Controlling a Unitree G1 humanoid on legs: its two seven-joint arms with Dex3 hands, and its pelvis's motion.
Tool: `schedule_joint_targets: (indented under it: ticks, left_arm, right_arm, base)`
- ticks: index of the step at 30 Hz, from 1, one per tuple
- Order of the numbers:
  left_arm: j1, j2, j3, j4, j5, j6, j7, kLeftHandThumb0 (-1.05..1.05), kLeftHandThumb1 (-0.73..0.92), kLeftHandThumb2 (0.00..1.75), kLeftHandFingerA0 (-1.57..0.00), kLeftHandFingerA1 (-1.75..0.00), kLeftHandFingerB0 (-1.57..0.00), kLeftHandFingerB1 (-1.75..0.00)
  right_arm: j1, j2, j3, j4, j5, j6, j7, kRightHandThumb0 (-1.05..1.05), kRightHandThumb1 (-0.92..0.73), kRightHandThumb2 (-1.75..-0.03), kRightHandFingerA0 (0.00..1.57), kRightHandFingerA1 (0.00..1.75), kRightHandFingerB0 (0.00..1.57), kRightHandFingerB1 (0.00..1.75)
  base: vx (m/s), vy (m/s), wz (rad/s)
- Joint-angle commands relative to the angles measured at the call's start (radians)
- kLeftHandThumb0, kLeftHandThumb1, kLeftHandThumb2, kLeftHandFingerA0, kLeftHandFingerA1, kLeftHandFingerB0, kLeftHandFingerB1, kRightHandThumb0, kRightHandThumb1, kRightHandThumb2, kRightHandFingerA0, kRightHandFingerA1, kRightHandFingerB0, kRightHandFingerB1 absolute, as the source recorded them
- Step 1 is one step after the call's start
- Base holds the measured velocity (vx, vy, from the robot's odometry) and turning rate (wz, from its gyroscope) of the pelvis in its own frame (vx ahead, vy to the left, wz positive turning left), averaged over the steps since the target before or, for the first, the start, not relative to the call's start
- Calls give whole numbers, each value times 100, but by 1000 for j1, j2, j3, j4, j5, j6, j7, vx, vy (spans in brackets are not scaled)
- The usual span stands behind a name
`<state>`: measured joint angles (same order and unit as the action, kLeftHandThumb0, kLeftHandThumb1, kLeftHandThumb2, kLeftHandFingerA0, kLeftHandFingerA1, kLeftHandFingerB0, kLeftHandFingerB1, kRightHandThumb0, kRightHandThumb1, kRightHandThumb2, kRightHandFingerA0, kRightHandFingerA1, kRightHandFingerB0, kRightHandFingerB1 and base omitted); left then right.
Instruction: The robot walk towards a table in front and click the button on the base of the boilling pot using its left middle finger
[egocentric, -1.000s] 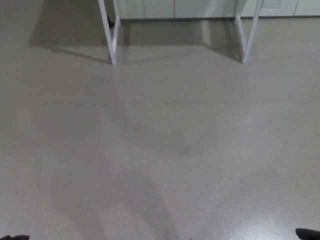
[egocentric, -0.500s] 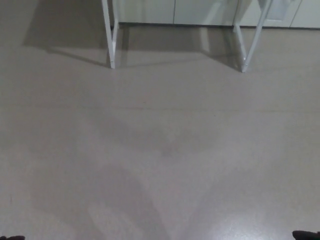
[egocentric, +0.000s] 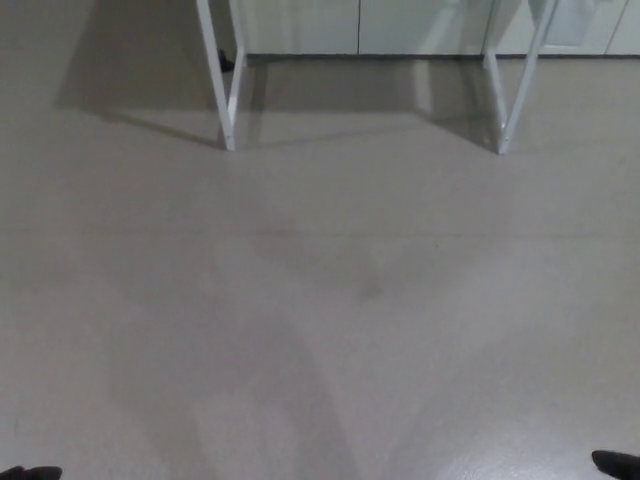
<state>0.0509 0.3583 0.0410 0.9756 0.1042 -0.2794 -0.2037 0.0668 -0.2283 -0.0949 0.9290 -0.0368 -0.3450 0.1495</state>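
The head view looks down on a stretch of pale grey floor (egocentric: 330, 300), matte across the middle and glossier toward the lower right corner, where light reflects off it. Two faint darker bands of shadow fan out across the floor from the bottom centre.

Only slivers of the robot show. A small black shape at the bottom left edge is the tip of the left robot hand (egocentric: 30, 473), and a similar black tip at the bottom right edge is the right robot hand (egocentric: 615, 464). So little of each is in frame that one cannot tell how far its fingers are spread or whether it holds anything.

Far ahead of both robot hands, at the top of the picture, stand the white metal legs of the worktop: one pair of legs (egocentric: 222, 75) ahead of the left robot hand, another pair (egocentric: 512, 85) ahead of the right one. The worktop's surface lies above the frame, so the boiling pot and its button cannot be seen. Beyond the legs, white cabinet fronts (egocentric: 350, 25) meet the floor along a dark line.
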Motion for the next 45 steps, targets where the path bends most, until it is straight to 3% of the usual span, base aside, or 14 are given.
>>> schedule_joint_targets:
  ticks: [1, 17, 36, 38, 39, 40, 45]
  left_arm:
    - [3, 22, -6, -6, 12, -5, 14, -40, 55, 57, -37, -36, -28, -30]
    - [44, 41, -36, -6, 19, -36, 33, -40, 55, 57, -39, -36, -31, -31]
    - [26, 58, -56, -20, 31, -31, 41, -41, 56, 57, -40, -36, -32, -31]
    - [26, 64, -66, -27, 45, -35, 50, -42, 56, 57, -42, -36, -32, -31]
    - [26, 64, -67, -26, 46, -35, 55, -42, 56, 57, -42, -36, -32, -31]
    - [27, 65, -67, -29, 47, -34, 57, -42, 56, 58, -43, -37, -33, -32]
    - [16, 65, -63, -37, 34, -24, 40, -43, 55, 57, -41, -36, -32, -31]
  right_arm:
    - [2, -1, 2, -5, 2, -6, -7, -26, -49, -54, 51, 46, 42, 41]
    - [29, 1, 18, 18, 3, -13, 8, -26, -51, -54, 48, 45, 42, 41]
    - [-3, -2, 18, 33, 2, -20, 7, -27, -52, -55, 52, 47, 45, 43]
    - [-3, -5, 26, 23, -12, -18, -7, -34, -48, -65, 50, 51, 44, 48]
    - [-2, -6, 29, 21, -18, -19, -11, -34, -48, -65, 50, 51, 44, 48]
    - [2, -8, 33, 21, -22, -29, -15, -28, -52, -55, 54, 47, 46, 43]
    - [-10, -12, 39, 26, -22, -26, -16, -28, -53, -55, 54, 46, 45, 42]
  base:
    - [99, -120, -5]
    - [122, 58, 2]
    - [201, -165, 1]
    - [260, 55, -6]
    - [355, 135, -11]
    - [441, 172, 13]
    - [449, 127, -8]
